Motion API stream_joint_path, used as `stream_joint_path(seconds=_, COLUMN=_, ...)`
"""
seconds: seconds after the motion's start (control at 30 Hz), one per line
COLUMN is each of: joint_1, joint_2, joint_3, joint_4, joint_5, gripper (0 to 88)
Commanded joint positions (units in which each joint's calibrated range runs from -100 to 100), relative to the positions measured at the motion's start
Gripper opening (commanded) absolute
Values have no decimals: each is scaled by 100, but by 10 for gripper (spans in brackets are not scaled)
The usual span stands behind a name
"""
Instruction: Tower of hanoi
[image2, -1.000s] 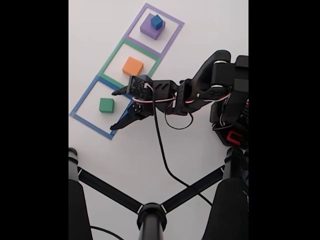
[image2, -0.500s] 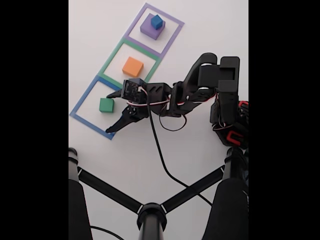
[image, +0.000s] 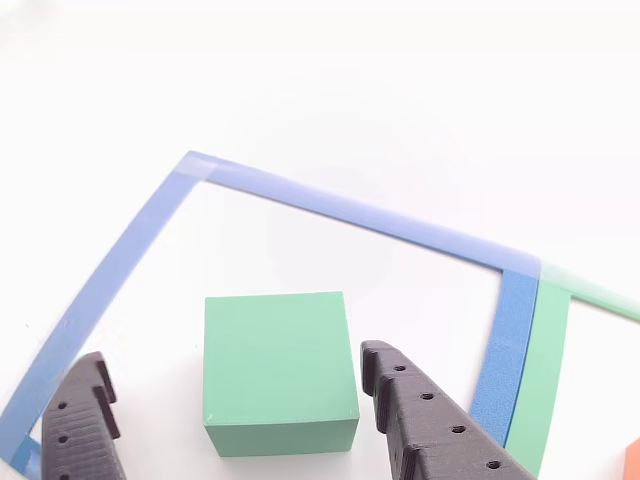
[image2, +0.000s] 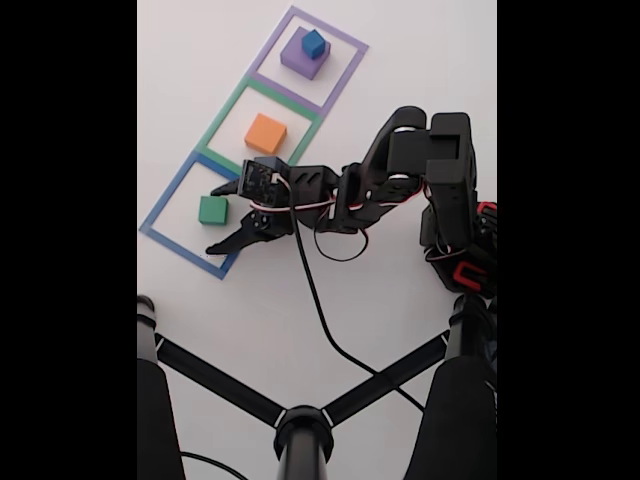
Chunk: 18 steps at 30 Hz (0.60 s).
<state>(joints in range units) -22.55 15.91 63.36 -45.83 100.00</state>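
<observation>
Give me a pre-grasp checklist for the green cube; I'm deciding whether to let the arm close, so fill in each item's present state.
1. Tool open: ok, both fingers spread, in the fixed view.
2. Green cube between the fingers: ok, one finger on each side in the other view.
3. Fingers clear of the cube: ok, gaps show on both sides.
4. Nothing stacked on the green cube: ok, top bare.
5. Cube inside the blue taped outline: ok.
6. Tool low enough to grip: cannot tell, height above the table is unclear.
</observation>
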Motion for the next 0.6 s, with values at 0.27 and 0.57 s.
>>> stream_joint_path(seconds=0.27, joint_1=48, joint_2=67, joint_3=-370, joint_4=38, joint_5=0, gripper=119)
stream_joint_path(seconds=0.57, joint_1=10, joint_2=-21, joint_3=-425, joint_4=119, joint_5=0, gripper=57)
